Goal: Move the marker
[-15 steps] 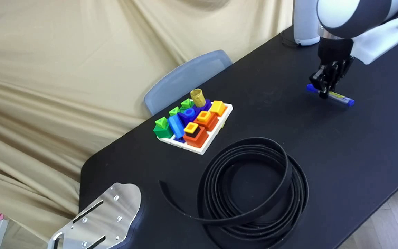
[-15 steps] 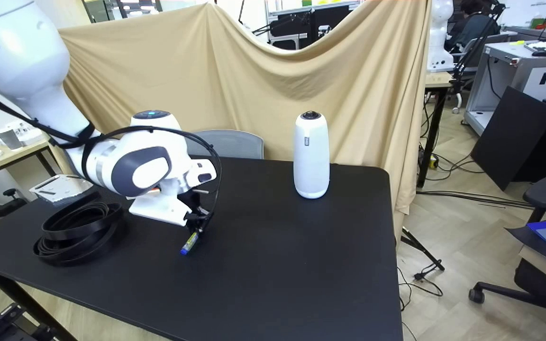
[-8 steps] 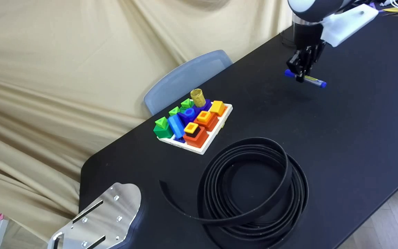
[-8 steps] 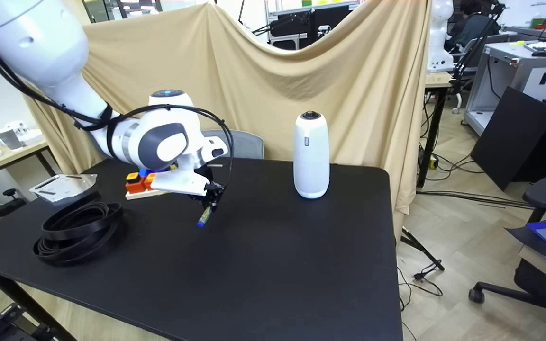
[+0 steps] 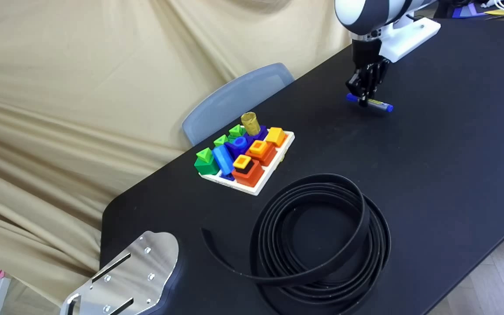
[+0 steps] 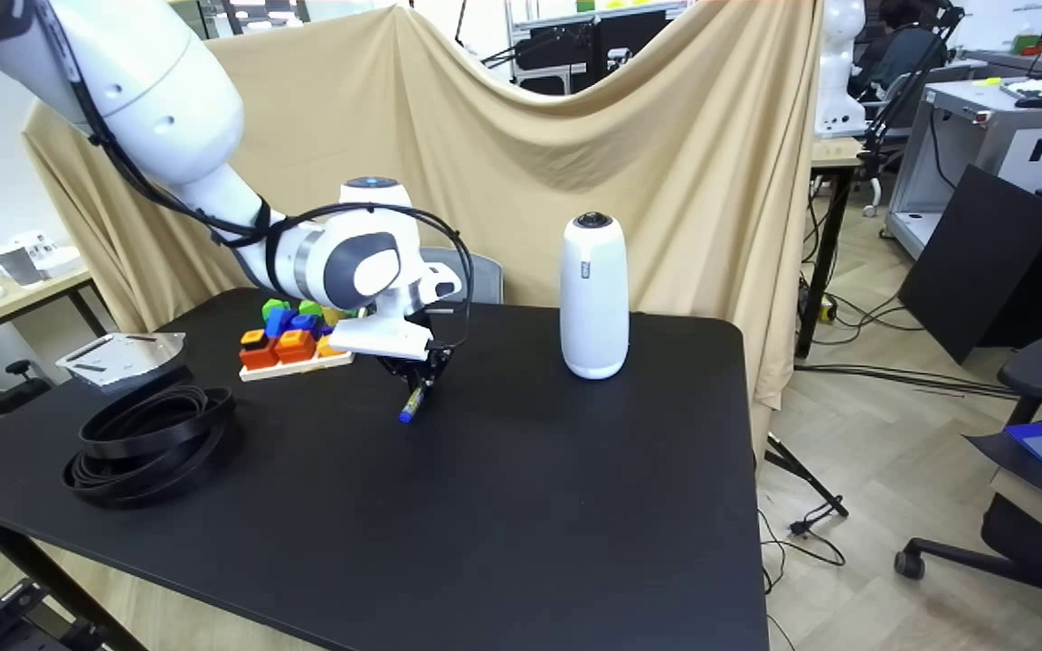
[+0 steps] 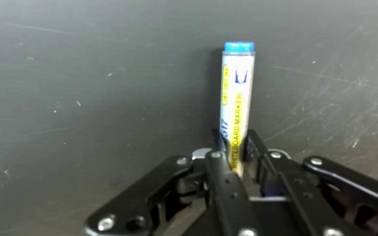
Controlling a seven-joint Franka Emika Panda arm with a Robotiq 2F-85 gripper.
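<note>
The marker is slim, with a white barrel, a yellow label and blue ends. It lies level between the fingers of my gripper (image 7: 234, 131) in the wrist view, where its blue-ended barrel (image 7: 237, 95) points away from the gripper. In both exterior views the marker (image 5: 381, 105) (image 6: 412, 406) is low over the black table (image 5: 453, 166), under the black gripper (image 5: 363, 97) (image 6: 421, 369). The fingers are shut on the middle of the barrel. A shadow lies close beside the marker. I cannot tell whether it touches the table. The part behind the fingers is hidden in the wrist view.
A white tray of coloured blocks (image 5: 274, 171) (image 6: 304, 366) stands beside the arm. A coiled black cable (image 5: 274, 238) and a metal plate (image 5: 151, 262) lie farther along. A tall white device (image 6: 594, 307) stands near the back edge by a chair (image 5: 239, 103).
My gripper has carried the marker across the table toward the curtain side. It was higher half a second ago and has come down since. The other objects have not moved.
</note>
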